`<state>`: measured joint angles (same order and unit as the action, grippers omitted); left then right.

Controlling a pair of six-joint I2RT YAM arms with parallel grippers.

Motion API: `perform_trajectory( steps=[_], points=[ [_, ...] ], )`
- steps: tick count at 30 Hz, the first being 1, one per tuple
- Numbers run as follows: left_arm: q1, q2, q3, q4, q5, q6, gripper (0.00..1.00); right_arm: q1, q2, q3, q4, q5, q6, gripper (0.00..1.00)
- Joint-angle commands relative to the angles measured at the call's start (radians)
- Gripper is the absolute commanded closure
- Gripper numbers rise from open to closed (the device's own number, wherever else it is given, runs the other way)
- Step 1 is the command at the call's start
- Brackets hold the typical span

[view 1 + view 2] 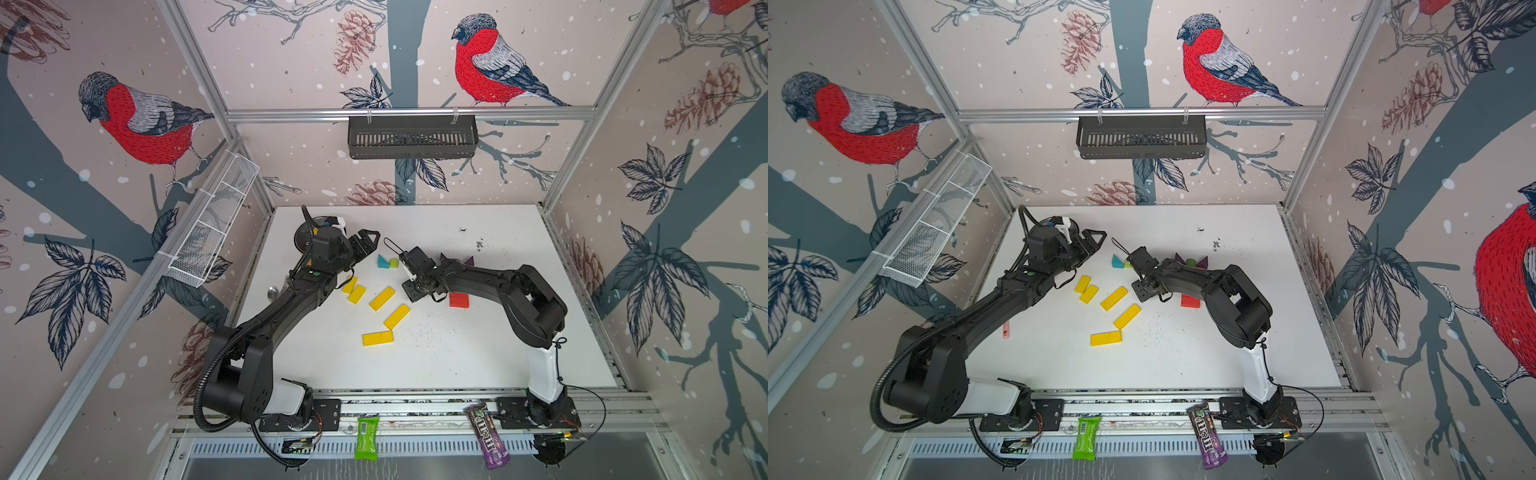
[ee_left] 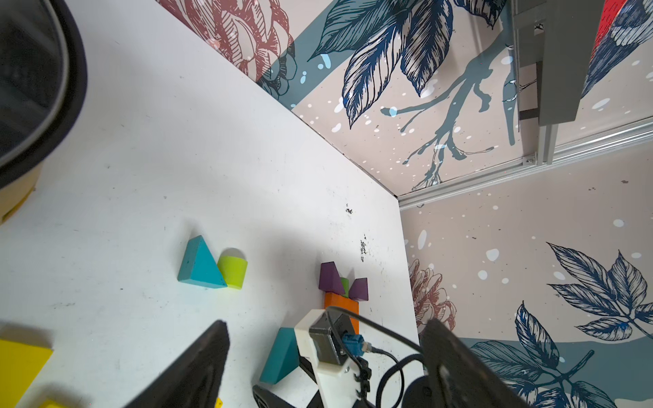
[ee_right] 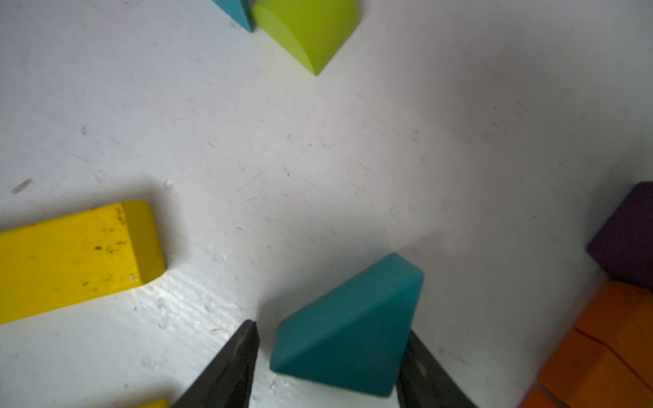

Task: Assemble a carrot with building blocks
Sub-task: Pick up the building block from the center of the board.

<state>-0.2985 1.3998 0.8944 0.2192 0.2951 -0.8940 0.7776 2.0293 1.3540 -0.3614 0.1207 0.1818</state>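
Five yellow bars (image 1: 382, 298) lie flat on the white counter (image 1: 478, 353) in both top views, spread between the two hands and back toward the arm bases. Left hand (image 1: 371, 243) hangs beyond them, fingers parted, nothing between. Just ahead of it a teal triangle (image 1: 381, 262) and a lime block (image 1: 393, 262) sit touching. Right hand (image 1: 410, 271) is low over the counter just beside that pair. A red block (image 1: 459, 300) lies beside its forearm, and purple triangles (image 1: 468, 261) show past the far side of that forearm.

Left wrist view: I confirm this hand's fingers (image 2: 198, 367) stand wide apart and empty. Ahead of them, the purple triangles flank a green piece (image 2: 345, 284), all butted against the end of an orange block (image 2: 341, 307). A second teal triangle (image 2: 279, 356) lies at the right hand.

Right wrist view: the second teal triangle sits on the counter between the right hand's fingers. One finger meets it and a sliver of counter shows beside the other, so I record this hand as open around the block, not clamped.
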Motion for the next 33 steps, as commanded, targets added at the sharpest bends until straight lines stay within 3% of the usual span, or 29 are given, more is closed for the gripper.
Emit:
perform_trajectory(
  steps=[1,17,33],
  points=[
    [-0.002,-0.002,0.007,0.009,0.012,-0.007,0.14,-0.004,0.008,0.008,0.012,0.023,0.017,0.41],
    [-0.002,-0.010,0.008,0.003,0.008,-0.005,0.14,0.000,-0.004,-0.016,0.059,0.069,0.065,0.58],
    [-0.001,-0.020,0.016,-0.021,-0.030,0.021,0.14,-0.003,-0.006,0.034,0.067,0.100,0.082,0.59]
  ],
)
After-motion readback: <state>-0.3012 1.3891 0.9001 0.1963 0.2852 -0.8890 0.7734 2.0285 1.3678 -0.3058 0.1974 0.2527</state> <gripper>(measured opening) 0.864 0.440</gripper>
